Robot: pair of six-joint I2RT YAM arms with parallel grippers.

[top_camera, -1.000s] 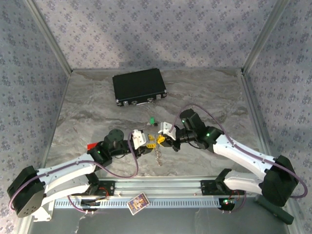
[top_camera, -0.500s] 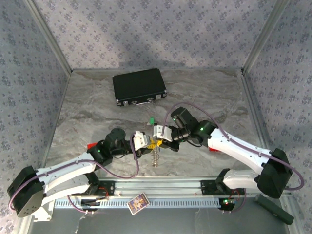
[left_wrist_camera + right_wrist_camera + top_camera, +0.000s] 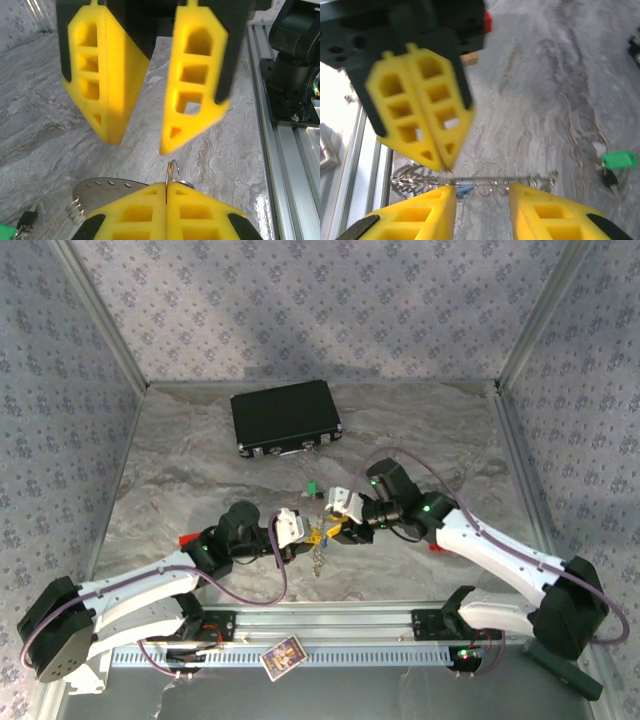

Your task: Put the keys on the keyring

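The keyring (image 3: 485,186) is lifted off the counter (image 3: 200,460) near its front middle. The left end effector (image 3: 166,187) is pinched tight on it, probably to steady it. The right end effector (image 3: 141,142) faces it, jaws parted and empty. The green key (image 3: 618,161) lies just beyond on open counter, and the rail (image 3: 285,150) runs close by.

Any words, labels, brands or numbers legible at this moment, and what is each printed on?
No text can be read.
Card on the front rail: printed, but too small to read.
Black case: no legible label or brand.
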